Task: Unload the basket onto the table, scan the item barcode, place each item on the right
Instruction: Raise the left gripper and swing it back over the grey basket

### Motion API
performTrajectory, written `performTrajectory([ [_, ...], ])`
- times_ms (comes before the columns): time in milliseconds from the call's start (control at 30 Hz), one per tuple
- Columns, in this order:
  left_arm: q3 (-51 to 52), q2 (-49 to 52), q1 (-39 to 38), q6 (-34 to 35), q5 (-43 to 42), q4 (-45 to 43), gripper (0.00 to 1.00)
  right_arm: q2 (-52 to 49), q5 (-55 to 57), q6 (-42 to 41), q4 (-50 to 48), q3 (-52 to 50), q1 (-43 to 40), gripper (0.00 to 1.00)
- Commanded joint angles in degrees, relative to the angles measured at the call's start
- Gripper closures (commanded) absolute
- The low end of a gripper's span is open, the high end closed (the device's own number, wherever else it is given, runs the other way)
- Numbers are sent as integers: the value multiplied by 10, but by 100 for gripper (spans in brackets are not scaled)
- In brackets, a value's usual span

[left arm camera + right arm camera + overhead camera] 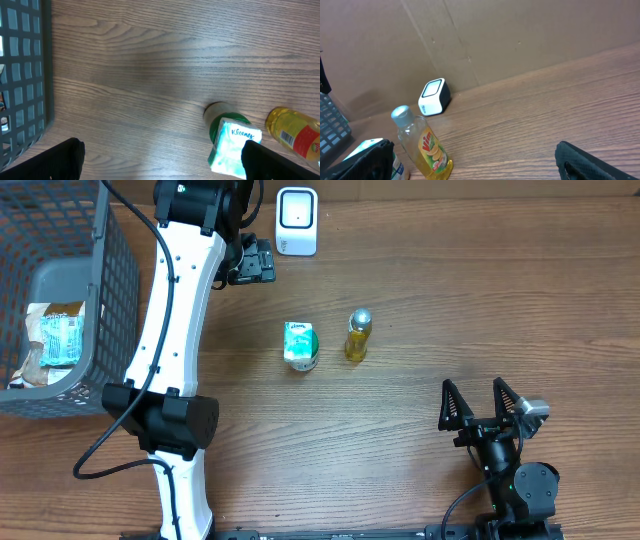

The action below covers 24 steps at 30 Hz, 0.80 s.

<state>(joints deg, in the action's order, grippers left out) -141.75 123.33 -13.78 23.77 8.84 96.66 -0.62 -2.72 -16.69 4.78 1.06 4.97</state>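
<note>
A green and white Kleenex pack (300, 344) and a yellow Vim bottle (358, 335) stand side by side mid-table. The white barcode scanner (296, 220) sits at the back edge. My left gripper (262, 262) hovers open just left of the scanner, holding nothing. In the left wrist view the Kleenex pack (232, 147) lies beside the right finger (272, 162), with the bottle (295, 132) past it, and the gripper (162, 161) is over bare wood. My right gripper (472, 388) rests open near the front right. From there the bottle (422, 145) and the scanner (434, 96) show ahead of that gripper (475, 167).
A grey wire basket (110, 300) with several packaged goods inside stands at the left edge; its wall (25, 75) shows in the left wrist view. A cardboard wall (495, 40) backs the table. The left arm's white links (170, 330) stretch from the front to the back.
</note>
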Motion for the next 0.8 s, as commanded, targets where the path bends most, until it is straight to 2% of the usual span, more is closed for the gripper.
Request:
performTrajectory([
  [0, -11, -16, 0, -7, 2, 1, 0, 5, 1, 1, -2, -6, 3, 0],
  [767, -11, -16, 4, -6, 8, -10, 0, 5, 1, 1, -2, -6, 3, 0],
])
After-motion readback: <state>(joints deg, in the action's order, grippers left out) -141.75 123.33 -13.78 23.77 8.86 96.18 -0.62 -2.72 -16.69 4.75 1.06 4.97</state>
